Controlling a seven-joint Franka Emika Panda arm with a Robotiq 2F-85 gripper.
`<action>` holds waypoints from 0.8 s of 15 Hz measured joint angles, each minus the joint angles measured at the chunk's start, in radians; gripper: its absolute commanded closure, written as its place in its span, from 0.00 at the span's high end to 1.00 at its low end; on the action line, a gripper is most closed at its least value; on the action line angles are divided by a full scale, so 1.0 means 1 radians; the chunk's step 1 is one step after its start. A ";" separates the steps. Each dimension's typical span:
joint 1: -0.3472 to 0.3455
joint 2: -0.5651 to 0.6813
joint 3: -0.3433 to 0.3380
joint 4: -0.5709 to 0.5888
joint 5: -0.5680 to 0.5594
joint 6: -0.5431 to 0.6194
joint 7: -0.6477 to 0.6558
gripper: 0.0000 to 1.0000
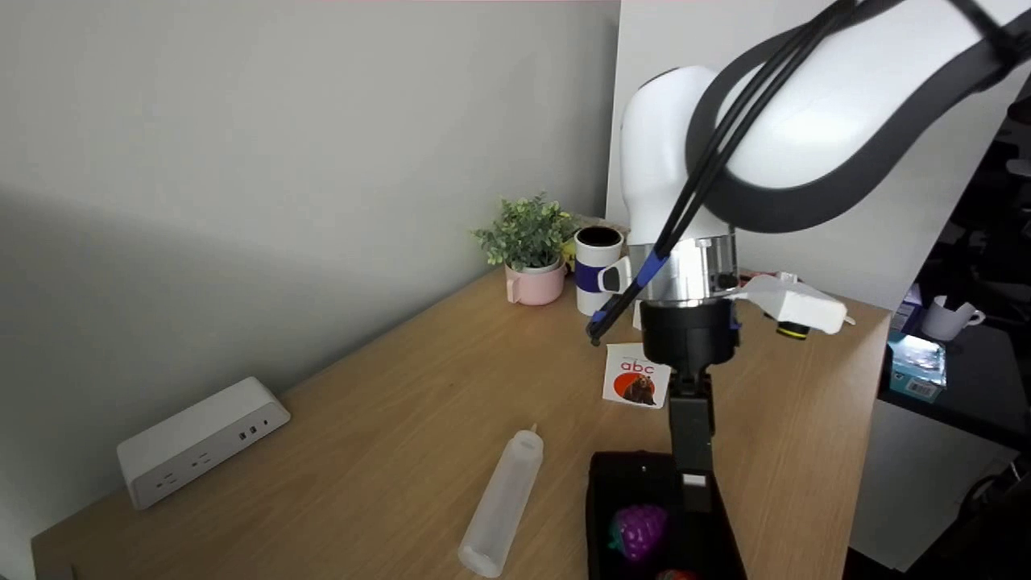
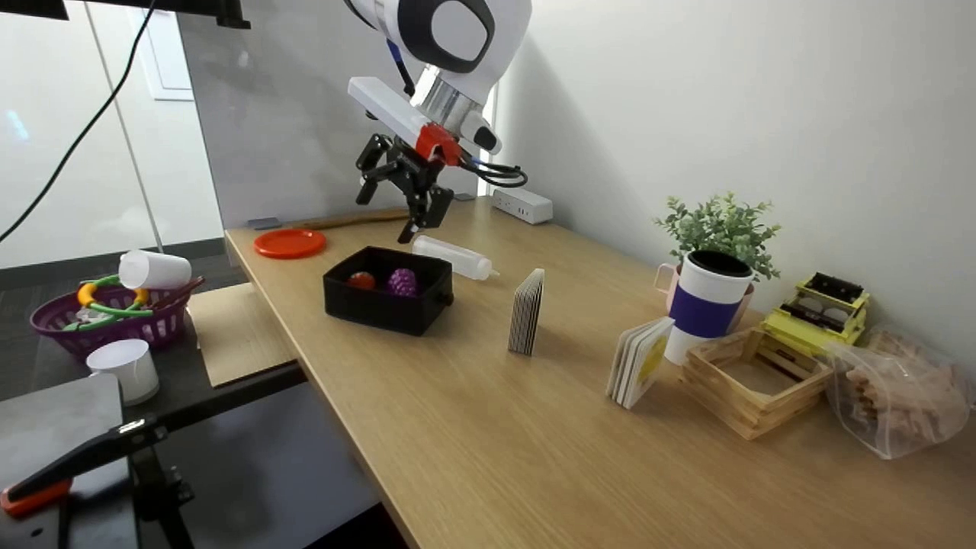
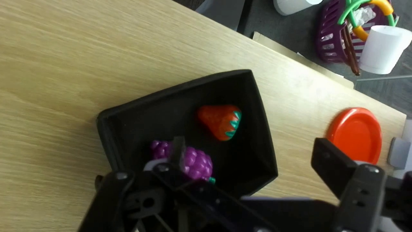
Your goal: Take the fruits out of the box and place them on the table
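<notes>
Bumpy purple grapes [image 3: 198, 162] and conical red strawberry [image 3: 216, 120] share a rectangular black box [image 2: 372, 309]. Black gripper [image 2: 387, 216] hangs above; jaws spread.

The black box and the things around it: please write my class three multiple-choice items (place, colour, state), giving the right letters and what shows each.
1. Where is the strawberry?
A. On the red plate
B. In the wooden crate
C. In the black box

2. What colour is most of the bumpy fruit?
A. Purple
B. Yellow
C. White

3. How do the jaws stand?
A. Shut on the strawberry
B. Open, gripping nothing
C. Shut on the bottle

1 C: the wrist view shows it between the box's walls.
2 A: it shows purple in all three views.
3 B: an exterior view shows the fingers apart, nothing between them.
</notes>
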 measured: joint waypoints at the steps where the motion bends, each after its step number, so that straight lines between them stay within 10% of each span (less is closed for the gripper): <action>1: 0.000 0.036 0.003 0.034 -0.004 -0.010 0.000 1.00; 12: 0.008 0.361 0.020 0.381 -0.125 -0.180 0.096 1.00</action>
